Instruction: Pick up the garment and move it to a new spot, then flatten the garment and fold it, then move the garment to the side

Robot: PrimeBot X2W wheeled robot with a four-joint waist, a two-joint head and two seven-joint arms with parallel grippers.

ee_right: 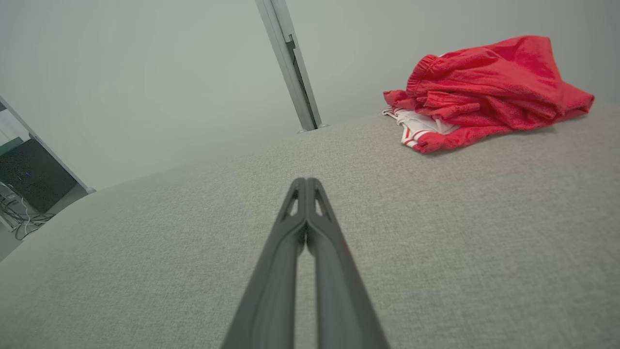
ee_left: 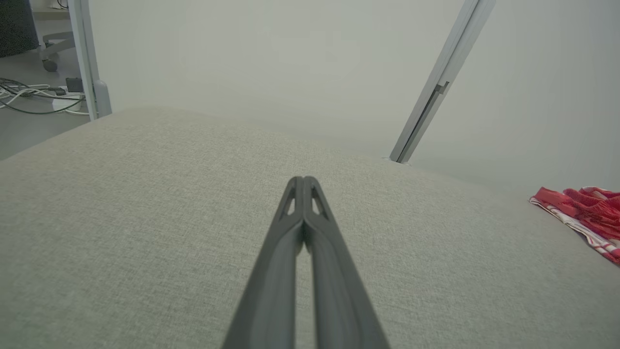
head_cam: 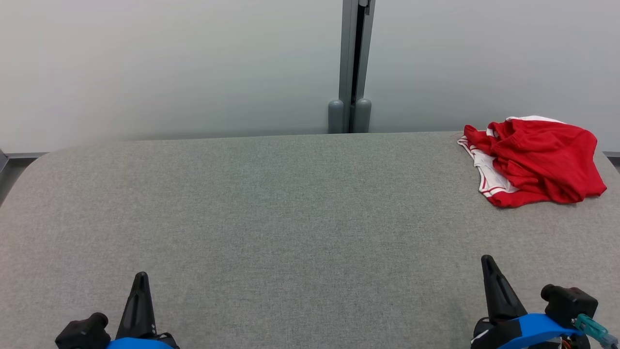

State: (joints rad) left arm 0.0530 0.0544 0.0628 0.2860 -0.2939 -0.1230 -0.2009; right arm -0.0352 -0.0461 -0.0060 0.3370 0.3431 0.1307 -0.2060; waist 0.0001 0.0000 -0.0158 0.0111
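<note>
1. The rumpled red cloth garment with white striped trim (head_cam: 533, 162) lay heaped on the grey fabric-covered table (head_cam: 290, 218), well ahead of the right gripper (head_cam: 486, 262) and touching neither gripper.
2. Both jaws were clenched on nothing, and the left gripper (head_cam: 141, 277) sat farther from the heap.
3. The heap suited either a garment awaiting pickup or one already set aside. In my judgement, any grasp would need the jaws parted first.

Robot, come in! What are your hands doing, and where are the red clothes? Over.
Left gripper shut, empty. Right gripper shut, empty. Red garment crumpled at far right of table, untouched. Nothing in the way.
</note>
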